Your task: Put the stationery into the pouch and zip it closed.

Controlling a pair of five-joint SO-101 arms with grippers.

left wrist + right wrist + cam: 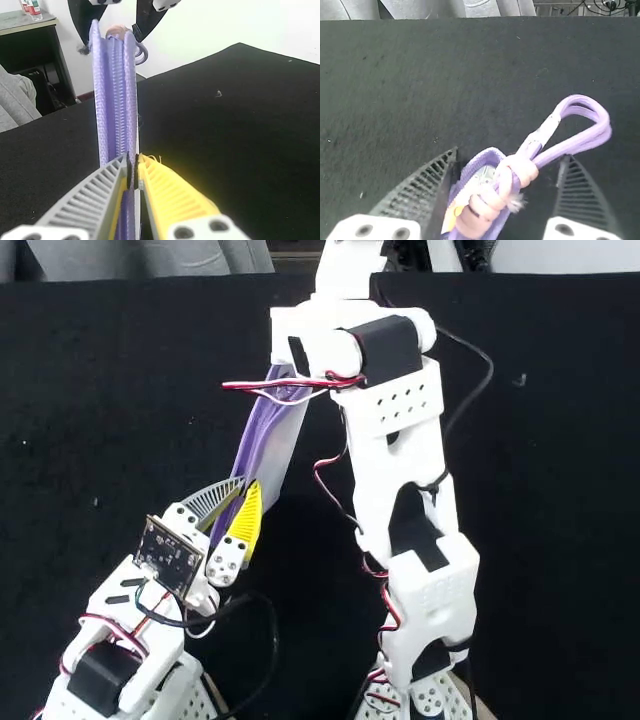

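The purple pouch (265, 440) is held up off the black table, stretched between the two arms. My left gripper (243, 490), with one grey and one yellow finger, is shut on the pouch's near end (131, 175). The zip (116, 100) runs along the pouch's upper edge and looks shut. At the far end my right gripper (509, 156) straddles the pouch (480, 175) with its fingers (420, 192) apart. The knotted purple zip pull loop (585, 125) lies between and past them. In the high view the right arm's white wrist (390, 360) covers that end.
Black cloth (540, 490) covers the table all round the arms. Red, white and black cables (270, 388) hang off the right arm by the pouch. A dark cabinet (35, 65) and grey fabric (15, 102) stand beyond the table's far edge.
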